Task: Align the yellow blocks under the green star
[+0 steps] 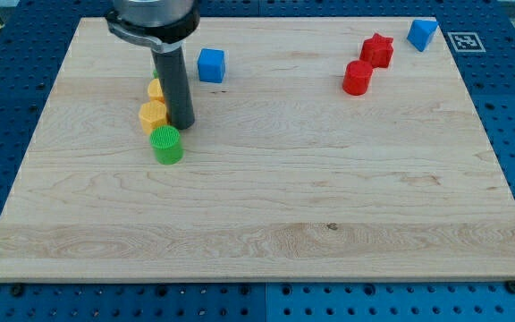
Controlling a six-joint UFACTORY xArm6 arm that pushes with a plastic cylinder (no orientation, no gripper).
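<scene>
My tip [182, 124] rests on the board just right of a yellow block [152, 115] and just above a green cylinder [165, 144]. A second yellow block [156, 89] sits right above the first, partly hidden by my rod. A sliver of green [156, 72] shows at the rod's left edge above the yellow blocks; its shape is hidden. The yellow blocks and green cylinder form a rough column in the board's upper left.
A blue cube [211, 65] lies right of my rod. A red cylinder [358, 78] and a red star [376, 50] sit at the upper right, with a blue block [422, 34] near the board's [284, 206] top right corner.
</scene>
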